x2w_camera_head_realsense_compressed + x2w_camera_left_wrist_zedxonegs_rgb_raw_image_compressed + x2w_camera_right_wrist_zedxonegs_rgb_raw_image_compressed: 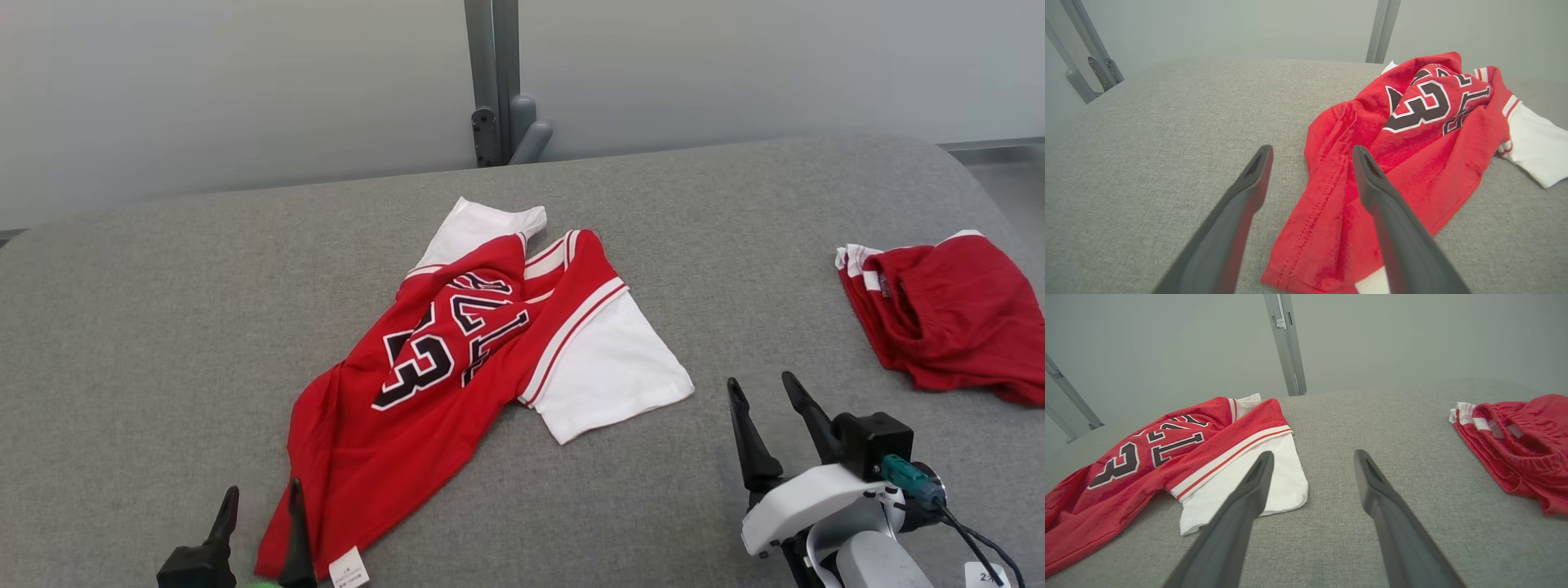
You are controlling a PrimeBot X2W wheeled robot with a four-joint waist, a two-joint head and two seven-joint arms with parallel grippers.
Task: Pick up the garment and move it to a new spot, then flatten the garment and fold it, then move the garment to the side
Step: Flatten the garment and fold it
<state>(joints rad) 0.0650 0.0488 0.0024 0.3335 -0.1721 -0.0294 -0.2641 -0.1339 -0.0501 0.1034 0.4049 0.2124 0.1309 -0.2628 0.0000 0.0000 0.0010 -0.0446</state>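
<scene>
- Holding left claw (263, 487) wide, empty, at the hem of the garment (424, 384).
- Holding right claw (760, 380) wide, empty, near the white sleeve (612, 367).
- Lying crumpled, red, number up.

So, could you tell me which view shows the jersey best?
The head view: almost all of the jersey lies in frame. The left wrist view gives its hem close up; the right wrist view, its white sleeve.

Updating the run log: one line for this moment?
jersey: crumpled, unheld | left gripper: open, by hem | right gripper: open, near white sleeve
</scene>
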